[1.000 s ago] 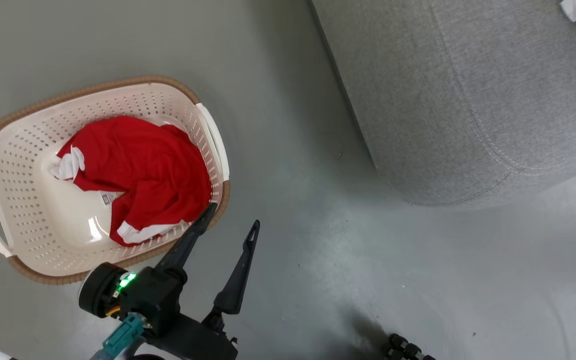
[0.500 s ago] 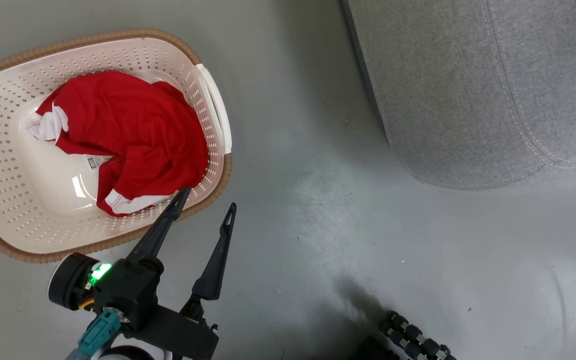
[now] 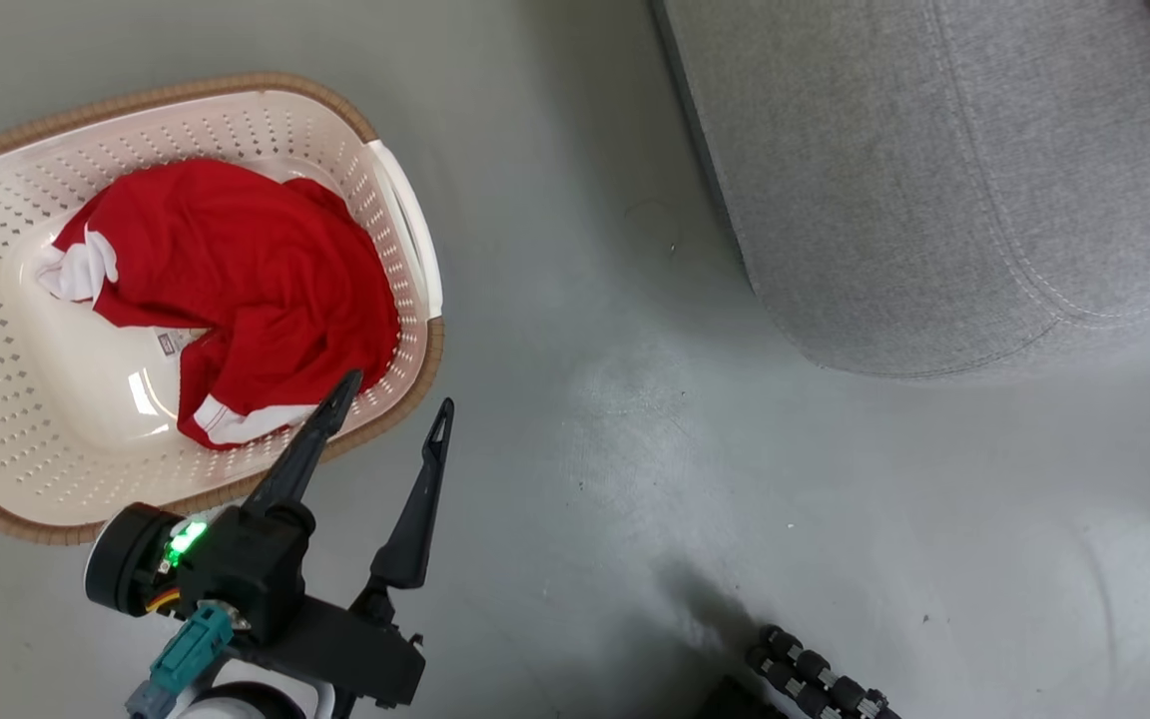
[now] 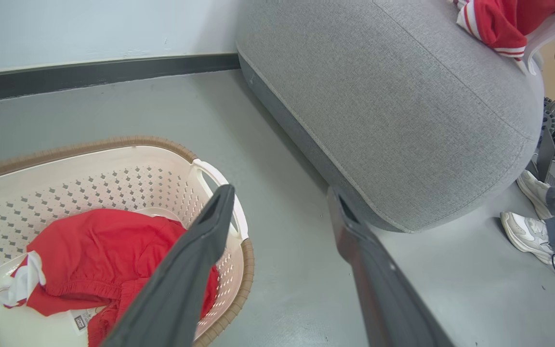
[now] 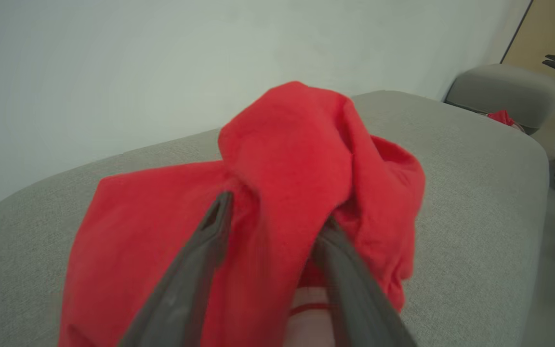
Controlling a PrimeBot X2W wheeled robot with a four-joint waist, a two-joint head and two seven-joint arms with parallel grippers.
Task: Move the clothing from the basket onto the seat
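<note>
One red garment (image 5: 297, 144) lies on the seat (image 5: 475, 193) inside the parted right gripper (image 5: 275, 209) (release apparently under way); next, the wide-open left gripper (image 3: 397, 391) should take the red-and-white garment (image 3: 256, 270) from the basket (image 3: 236, 85).

The basket (image 3: 186, 88) is placed on the floor (image 3: 585, 419) at the robot's left, and the seat (image 3: 884, 180) is found to the right and further ahead, with a strip of floor between them. In the basket a first garment (image 3: 246, 290) is laid, gathered toward the side nearest the seat, and a paper label (image 3: 173, 343) is seen on the bottom at the edge of this garment. The left gripper (image 3: 397, 392) is held before the basket, one finger over its rim, the other over the floor. On top of the seat a second garment (image 5: 287, 144) is laid, and a part of it is found between the fingers of the right gripper (image 5: 276, 209).
</note>
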